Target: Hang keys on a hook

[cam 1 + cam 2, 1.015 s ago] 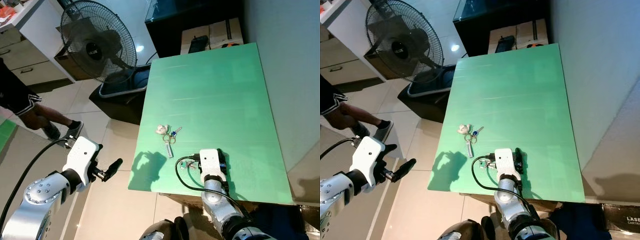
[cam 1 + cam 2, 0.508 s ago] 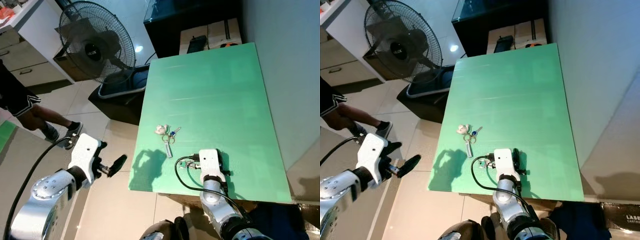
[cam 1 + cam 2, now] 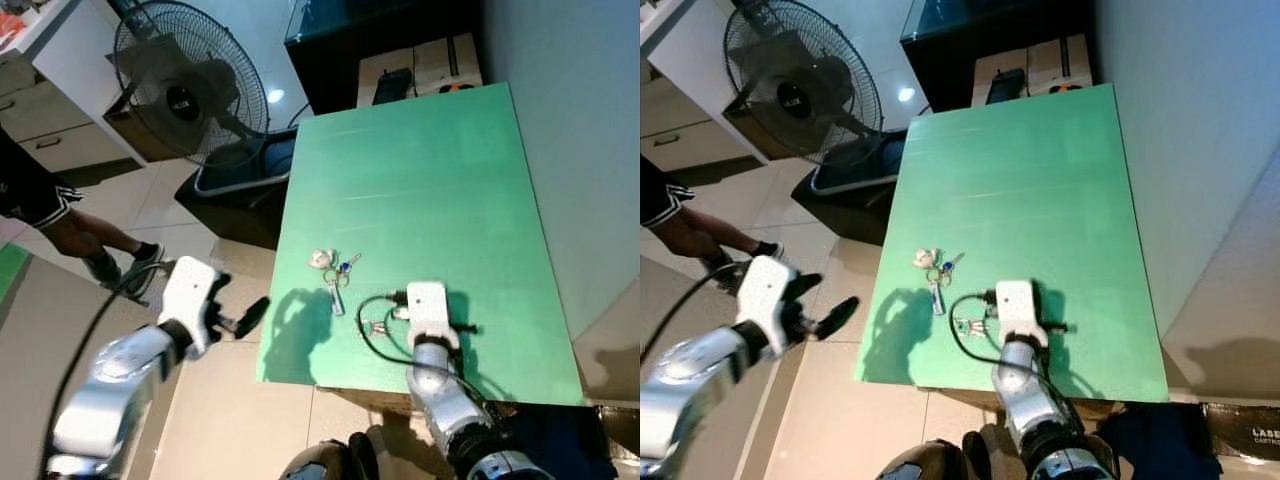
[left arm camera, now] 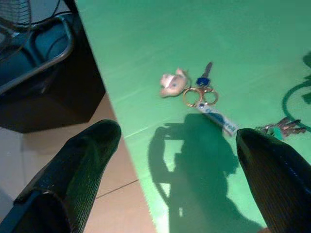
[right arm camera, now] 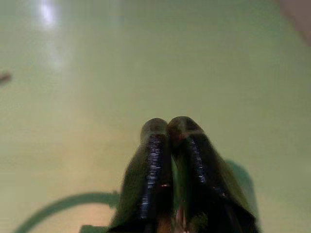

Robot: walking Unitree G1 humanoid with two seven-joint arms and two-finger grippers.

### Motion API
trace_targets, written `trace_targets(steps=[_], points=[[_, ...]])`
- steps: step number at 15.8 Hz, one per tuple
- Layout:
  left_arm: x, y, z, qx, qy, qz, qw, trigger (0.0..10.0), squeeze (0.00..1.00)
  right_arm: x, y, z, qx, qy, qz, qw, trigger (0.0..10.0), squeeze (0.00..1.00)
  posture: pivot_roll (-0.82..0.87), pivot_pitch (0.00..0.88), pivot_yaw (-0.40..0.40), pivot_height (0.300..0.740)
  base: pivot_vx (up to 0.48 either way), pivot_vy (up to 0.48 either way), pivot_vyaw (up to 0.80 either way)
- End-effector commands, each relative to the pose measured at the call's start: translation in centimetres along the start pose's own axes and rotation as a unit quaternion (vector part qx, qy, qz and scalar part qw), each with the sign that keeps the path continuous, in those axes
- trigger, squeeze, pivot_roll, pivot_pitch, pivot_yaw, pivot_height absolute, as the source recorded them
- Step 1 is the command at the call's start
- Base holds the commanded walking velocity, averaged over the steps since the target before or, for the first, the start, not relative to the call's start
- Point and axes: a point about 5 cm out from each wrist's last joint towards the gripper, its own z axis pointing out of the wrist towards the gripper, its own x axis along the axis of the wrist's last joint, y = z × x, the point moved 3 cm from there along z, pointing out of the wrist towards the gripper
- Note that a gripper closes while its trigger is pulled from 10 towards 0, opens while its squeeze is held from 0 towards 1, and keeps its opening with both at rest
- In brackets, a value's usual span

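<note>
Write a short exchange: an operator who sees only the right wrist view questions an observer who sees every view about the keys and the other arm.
Operator: My right gripper looks shut over a green surface. Where are the keys?
Observer: The key bunch, with a pale charm, lies on the green table, to your gripper's left and a little farther ahead.
Operator: Where is the other arm?
Observer: The left gripper is open, off the table's left edge above the floor, facing the keys.
Operator: Anything beside the table?
Observer: A standing fan is on the floor beyond that left edge.
</note>
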Motion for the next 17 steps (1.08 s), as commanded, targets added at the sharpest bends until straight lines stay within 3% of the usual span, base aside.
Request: trace_targets(steps=[1, 5, 7, 8, 9, 10, 11, 14, 17], points=[[-0.6, -0.7, 0.2, 0.018, -0.011, 0.004, 1.000, 10.0, 0.00, 2.2, -1.4, 0.0, 0.026, 0.040, -0.004, 0.999, 0.0, 0.00, -0.06, 0.104, 0.379, 0.740, 0.000, 0.000, 0.00], [-0.1, -0.4, 2.0, 0.016, 0.006, 0.000, 1.000, 10.0, 0.00, 4.0, -0.9, 1.0, 0.028, 0.068, -0.007, 0.997, 0.0, 0.00, -0.09, 0.057, 0.363, 0.740, 0.000, 0.000, 0.00], [0.2, -0.2, 2.6, 0.011, 0.014, -0.004, 1.000, 10.0, 0.00, 4.1, -0.6, 1.2, 0.017, 0.052, 0.000, 0.998, 0.0, 0.00, -0.09, 0.047, 0.359, 0.740, 0.000, 0.000, 0.00], [0.2, -0.2, 2.7, 0.011, 0.017, -0.004, 1.000, 10.0, 0.00, 3.2, -0.4, 0.8, 0.001, 0.019, 0.008, 1.000, 10.0, 0.00, -0.09, 0.050, 0.352, 0.740, 0.000, 0.000, 0.00], [0.1, -0.4, 2.8, 0.014, 0.018, -0.002, 1.000, 10.0, 0.00, 2.5, -0.3, 0.1, -0.013, -0.001, 0.015, 1.000, 10.0, 0.00, -0.08, 0.053, 0.349, 0.740, 0.000, 0.000, 0.00], [0.1, -0.4, 2.7, 0.016, 0.019, -0.001, 1.000, 10.0, 0.00, 2.3, 0.0, -0.6, -0.031, -0.010, 0.020, 0.999, 10.0, 0.10, -0.08, 0.055, 0.345, 0.740, 0.000, 0.000, 0.00], [0.1, -0.5, 2.6, 0.016, 0.020, 0.002, 1.000, 10.0, 0.00, 2.4, 0.2, -1.4, -0.038, -0.009, 0.021, 0.999, 10.0, 1.00, -0.08, 0.056, 0.339, 0.740, 0.000, 0.000, 0.00], [0.2, -0.7, 2.4, 0.020, 0.024, 0.002, 1.000, 10.0, 0.00, 2.0, 0.7, -4.4, -0.054, -0.012, 0.017, 0.998, 10.0, 1.00, -0.08, 0.071, 0.330, 0.740, 0.000, 0.000, 0.00], [-0.1, -0.3, 2.4, 0.013, 0.019, 0.002, 1.000, 10.0, 0.00, 0.7, 1.0, -5.2, -0.059, -0.043, 0.005, 0.997, 10.0, 1.00, -0.09, 0.098, 0.339, 0.740, 0.000, 0.000, 0.00]])
